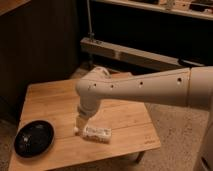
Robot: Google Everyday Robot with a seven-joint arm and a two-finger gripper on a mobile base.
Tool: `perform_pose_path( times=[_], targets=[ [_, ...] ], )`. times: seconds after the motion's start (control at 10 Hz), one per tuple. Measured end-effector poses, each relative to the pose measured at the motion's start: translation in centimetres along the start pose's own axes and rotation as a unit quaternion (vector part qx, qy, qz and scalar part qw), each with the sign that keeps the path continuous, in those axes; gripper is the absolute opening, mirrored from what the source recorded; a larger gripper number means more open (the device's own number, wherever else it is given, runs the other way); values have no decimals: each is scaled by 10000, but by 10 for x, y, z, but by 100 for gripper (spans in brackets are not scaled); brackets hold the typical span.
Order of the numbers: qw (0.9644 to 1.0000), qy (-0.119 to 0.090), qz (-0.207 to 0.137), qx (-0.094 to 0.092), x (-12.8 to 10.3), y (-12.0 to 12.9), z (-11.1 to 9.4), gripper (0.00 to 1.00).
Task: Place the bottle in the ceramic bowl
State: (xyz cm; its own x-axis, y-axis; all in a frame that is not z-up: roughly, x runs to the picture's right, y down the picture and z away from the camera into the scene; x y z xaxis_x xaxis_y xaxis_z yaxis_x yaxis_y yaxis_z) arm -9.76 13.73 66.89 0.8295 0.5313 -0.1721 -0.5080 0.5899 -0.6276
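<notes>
**End effector above the bench, near the lying bottle**

The end effector (79,126) points straight down at the front part of the bench (50,100), its tips above the wood, near the front edge and a little left of the middle. Its two fingers are spread apart and pinch nothing. The bottle (98,133) lies on its side on the bench just to the right of the end effector, its near end beside the fingertips in the picture. Whether they touch cannot be told. The bottle's long axis runs left to right, tilted slightly toward the front edge, and its pale label faces up. Which end carries the cap is not clear.

Above the end effector the wrist rises into a rounded white joint, and from there the thick white arm (135,90) runs off to the right, crossing above the bench's right half and leaving the picture at the right edge.

The ceramic bowl (34,138), black and glossy, sits upright at the bench's front left corner, well apart from the bottle, with the end effector between the two. Nothing lies in it.

The bench is a low table of light wood, standing on a speckled floor (175,130). Behind it runs a grey metal rail (130,54), and to the left stands dark wooden panelling (40,45).
</notes>
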Motion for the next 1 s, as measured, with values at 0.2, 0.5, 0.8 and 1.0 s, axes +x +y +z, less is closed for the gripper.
perform_pose_path(
  times=[0.2, 0.5, 0.8, 1.0],
  targets=[
    [10000, 0, 0, 0, 0, 0, 0, 65],
    [10000, 0, 0, -1, 0, 0, 0, 65],
    [9997, -102, -66, 191, 3, 5, -14, 65],
    [9974, -374, -264, 549, 7, 16, -48, 65]
  ],
)
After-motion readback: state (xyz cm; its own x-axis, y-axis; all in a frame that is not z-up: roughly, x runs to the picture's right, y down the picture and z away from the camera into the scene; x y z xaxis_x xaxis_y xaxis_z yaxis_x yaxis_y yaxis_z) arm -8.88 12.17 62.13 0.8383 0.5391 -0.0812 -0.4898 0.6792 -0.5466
